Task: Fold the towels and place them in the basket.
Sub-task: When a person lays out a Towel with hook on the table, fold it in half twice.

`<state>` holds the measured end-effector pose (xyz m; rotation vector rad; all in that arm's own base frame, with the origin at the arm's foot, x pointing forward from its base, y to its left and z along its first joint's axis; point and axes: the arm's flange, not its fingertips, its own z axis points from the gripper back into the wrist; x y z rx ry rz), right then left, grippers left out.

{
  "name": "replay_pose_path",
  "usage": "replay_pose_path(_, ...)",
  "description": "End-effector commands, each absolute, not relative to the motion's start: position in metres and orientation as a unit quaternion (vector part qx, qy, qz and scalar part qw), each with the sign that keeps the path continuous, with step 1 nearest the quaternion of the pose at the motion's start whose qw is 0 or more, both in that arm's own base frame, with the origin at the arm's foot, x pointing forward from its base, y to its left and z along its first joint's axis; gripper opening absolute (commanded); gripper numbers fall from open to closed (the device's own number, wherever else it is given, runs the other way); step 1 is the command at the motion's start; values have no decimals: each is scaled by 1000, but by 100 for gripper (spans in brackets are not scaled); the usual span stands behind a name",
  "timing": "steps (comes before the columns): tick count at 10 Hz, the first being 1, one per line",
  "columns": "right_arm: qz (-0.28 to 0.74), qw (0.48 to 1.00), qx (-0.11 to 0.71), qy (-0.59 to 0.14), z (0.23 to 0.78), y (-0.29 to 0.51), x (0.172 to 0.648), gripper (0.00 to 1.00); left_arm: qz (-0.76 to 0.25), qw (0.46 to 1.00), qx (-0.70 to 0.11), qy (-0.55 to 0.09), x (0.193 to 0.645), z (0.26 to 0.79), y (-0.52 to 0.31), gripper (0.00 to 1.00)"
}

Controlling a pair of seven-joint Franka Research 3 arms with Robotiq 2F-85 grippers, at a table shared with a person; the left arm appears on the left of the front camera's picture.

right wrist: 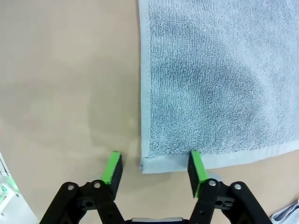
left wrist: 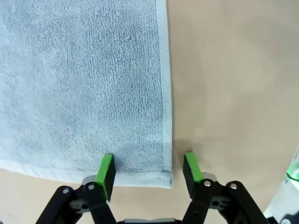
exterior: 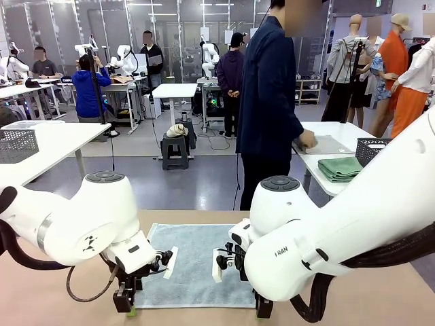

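A pale blue-grey towel [exterior: 197, 261] lies flat on the tan table between my two arms. My left gripper [exterior: 128, 304] is down at its near left corner. In the left wrist view the left gripper [left wrist: 149, 169] is open, its green pads [left wrist: 107, 170] straddling the towel's hemmed corner [left wrist: 164, 177]. My right gripper [exterior: 262, 309] is at the near right corner. The right wrist view shows the right gripper [right wrist: 154, 169] open, one pad over the towel [right wrist: 210, 93] and one over bare table. Dark grey mesh baskets [exterior: 372, 149] stand on other tables; I cannot tell which is the task's basket.
A person [exterior: 272, 102] stands beyond the table's far edge, turned to a white side table [exterior: 326, 166] holding a folded green cloth [exterior: 341, 168]. A second mesh basket [exterior: 17, 144] sits on a white table at the far left. Bare tan tabletop [exterior: 54, 292] flanks the towel.
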<state>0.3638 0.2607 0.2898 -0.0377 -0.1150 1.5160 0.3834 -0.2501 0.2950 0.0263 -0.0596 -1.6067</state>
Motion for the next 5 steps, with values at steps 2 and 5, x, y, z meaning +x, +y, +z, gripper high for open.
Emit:
replay_pose_path(2, 678, 732, -36, -60, 287, 265, 366, 63, -713, 700, 12, -33, 383, 298, -255, 60)
replay_pose_path(5, 672, 738, -32, -49, 290, 267, 368, 44, -715, 698, 14, -28, 385, 300, -257, 42)
